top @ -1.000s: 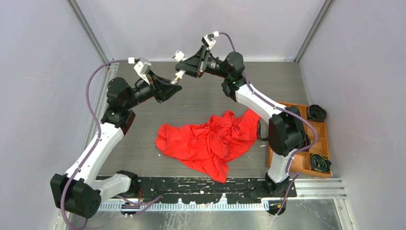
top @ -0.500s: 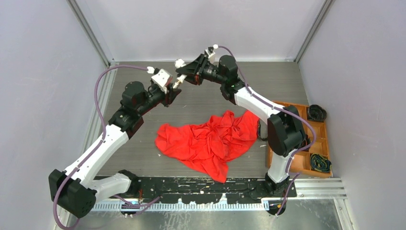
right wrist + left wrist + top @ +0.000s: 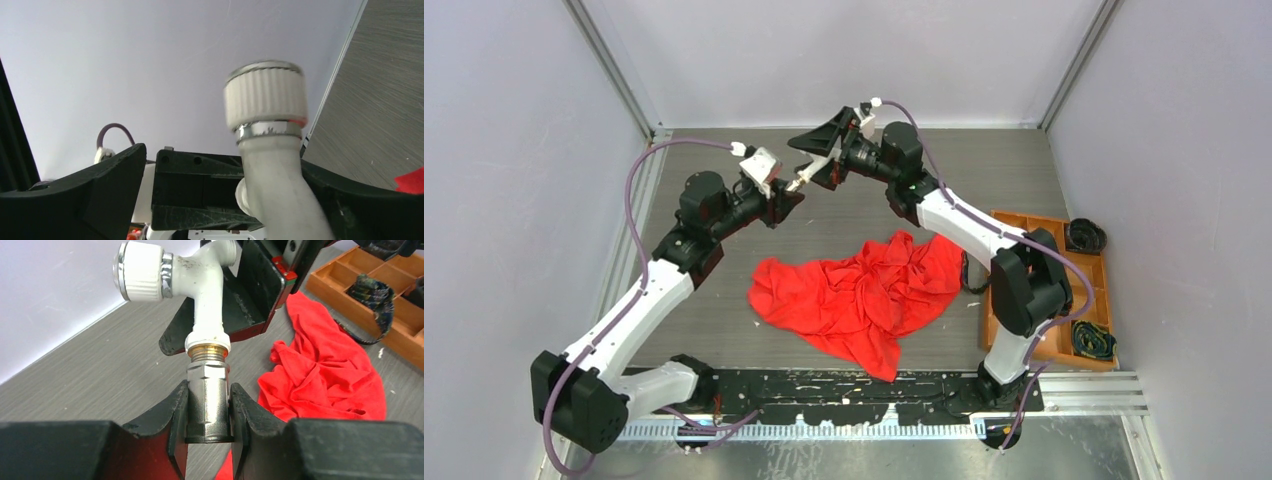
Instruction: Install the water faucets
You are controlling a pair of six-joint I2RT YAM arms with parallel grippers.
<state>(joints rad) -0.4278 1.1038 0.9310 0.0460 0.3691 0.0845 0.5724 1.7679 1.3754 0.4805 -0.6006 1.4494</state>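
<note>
Since earlier, right fingers rolling over, releasing tap; left fingers clenching grey fitting; arms meeting above worktop.

Tap white plastic, knob ribbed; fitting glossy grey metal (brassy thread above); cloth matt red.

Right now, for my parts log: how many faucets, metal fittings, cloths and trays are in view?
White faucet: 1
Grey metal fitting: 1
Red cloth: 1
Orange tray: 1
Total: 4
</note>
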